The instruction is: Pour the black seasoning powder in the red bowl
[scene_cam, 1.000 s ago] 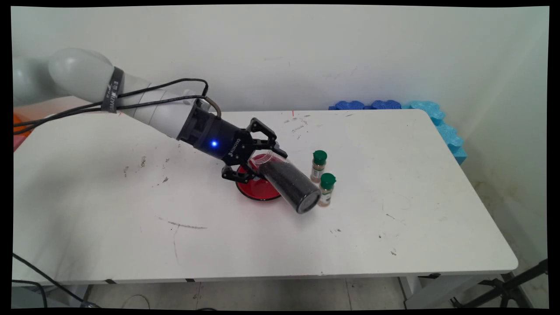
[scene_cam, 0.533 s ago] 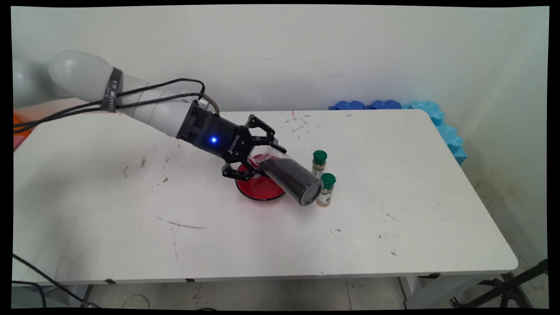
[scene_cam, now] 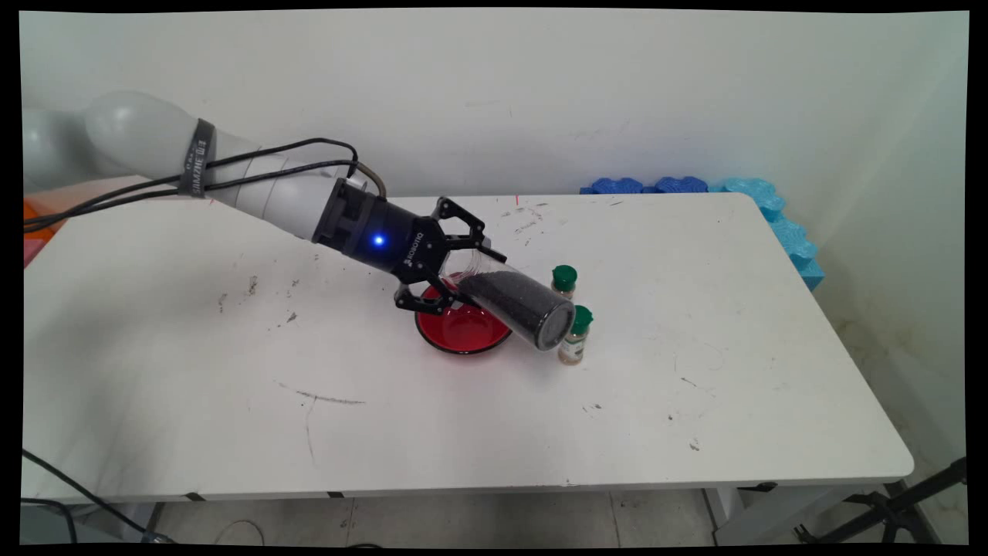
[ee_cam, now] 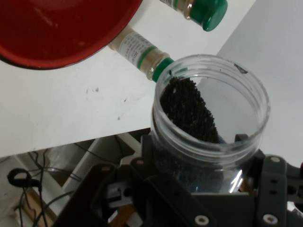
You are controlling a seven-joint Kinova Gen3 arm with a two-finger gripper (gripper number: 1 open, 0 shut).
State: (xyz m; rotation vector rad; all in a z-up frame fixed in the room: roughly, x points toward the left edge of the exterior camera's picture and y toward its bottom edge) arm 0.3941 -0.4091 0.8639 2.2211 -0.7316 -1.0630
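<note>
My black gripper (scene_cam: pixel 455 266) is shut on a clear plastic jar (scene_cam: pixel 513 305) of small black grains, held tilted above the table with its base pointing right and down. In the hand view the jar's open mouth (ee_cam: pixel 210 111) faces the camera and the grains (ee_cam: pixel 189 111) lie along its lower side. Below the gripper sits a red bowl (scene_cam: pixel 461 330), seen as a red bowl (ee_cam: pixel 61 30) at the top left of the hand view. Two small spice bottles with green caps (scene_cam: pixel 564 279) (scene_cam: pixel 576 336) stand just right of the bowl, close to the jar's base.
Blue foam pieces (scene_cam: pixel 772 220) lie along the table's far right edge by the wall. The white table (scene_cam: pixel 231 401) carries scuff marks. An orange object (scene_cam: pixel 35 224) shows at the far left behind the arm.
The gripper with the jar has turned slightly, lifting the jar's base. The jar's base now sits higher, and more of the red bowl shows beneath it.
</note>
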